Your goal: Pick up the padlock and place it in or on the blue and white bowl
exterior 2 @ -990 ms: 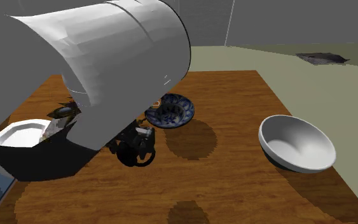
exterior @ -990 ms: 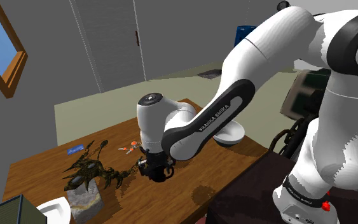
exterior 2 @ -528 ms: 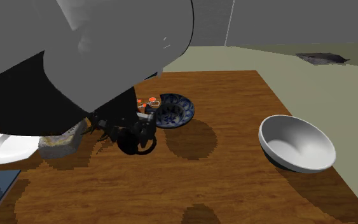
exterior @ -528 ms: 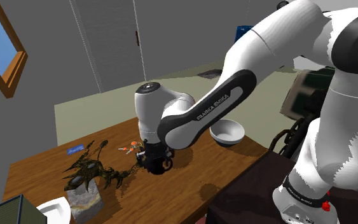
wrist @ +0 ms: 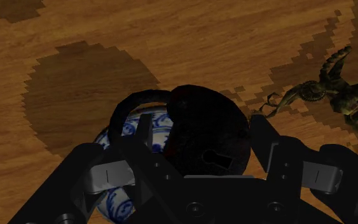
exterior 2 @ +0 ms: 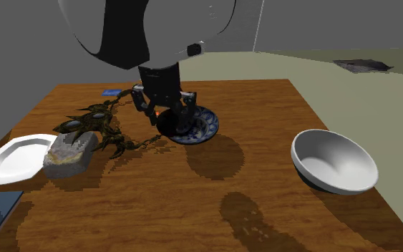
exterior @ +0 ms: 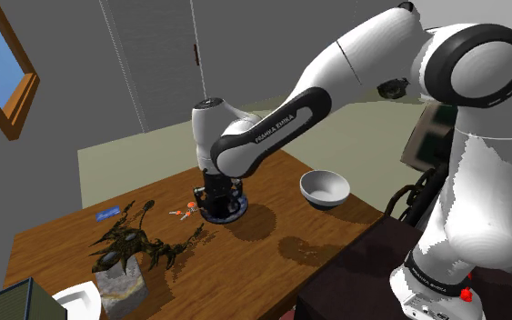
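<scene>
Wrist view: padlock (wrist: 210,137) in firm grip of the hand (wrist: 201,132), above the blue-and-white bowl (wrist: 128,129).

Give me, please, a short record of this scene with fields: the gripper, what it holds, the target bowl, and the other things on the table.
gripper: black gripper, hanging over the target bowl, shut on the padlock
padlock: dark padlock, keyhole showing, clasped between the fingers, not yet released
target: blue and white bowl, directly under the gripper
surface: wooden table
other things: white bowl, white plate, dark spiky figure on a grey block
</scene>
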Controlling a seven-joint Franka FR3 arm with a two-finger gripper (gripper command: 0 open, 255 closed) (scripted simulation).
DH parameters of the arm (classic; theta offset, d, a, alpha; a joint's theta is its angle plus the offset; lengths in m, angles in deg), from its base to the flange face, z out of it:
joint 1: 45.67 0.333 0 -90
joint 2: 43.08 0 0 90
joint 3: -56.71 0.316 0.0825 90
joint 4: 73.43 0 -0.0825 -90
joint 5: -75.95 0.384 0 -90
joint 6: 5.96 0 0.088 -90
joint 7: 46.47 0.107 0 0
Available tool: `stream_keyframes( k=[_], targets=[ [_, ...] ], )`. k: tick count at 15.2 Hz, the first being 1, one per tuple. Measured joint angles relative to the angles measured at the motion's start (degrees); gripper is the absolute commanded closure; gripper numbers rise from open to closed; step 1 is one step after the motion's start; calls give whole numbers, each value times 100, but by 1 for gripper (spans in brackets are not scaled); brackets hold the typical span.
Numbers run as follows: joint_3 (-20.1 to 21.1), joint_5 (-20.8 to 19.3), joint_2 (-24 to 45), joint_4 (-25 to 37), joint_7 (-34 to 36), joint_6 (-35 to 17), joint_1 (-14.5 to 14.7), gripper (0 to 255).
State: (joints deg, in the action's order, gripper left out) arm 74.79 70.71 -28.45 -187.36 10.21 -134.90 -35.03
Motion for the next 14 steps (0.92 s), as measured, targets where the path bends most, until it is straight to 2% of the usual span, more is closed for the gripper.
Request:
stream_keyframes(
  k=[8, 14],
  targets=[
    [-300, -126, 858, 1267, -688, 422, -365, 255],
    [-348, -202, 1125, 1246, -684, 144, -355, 255]
  ],
)
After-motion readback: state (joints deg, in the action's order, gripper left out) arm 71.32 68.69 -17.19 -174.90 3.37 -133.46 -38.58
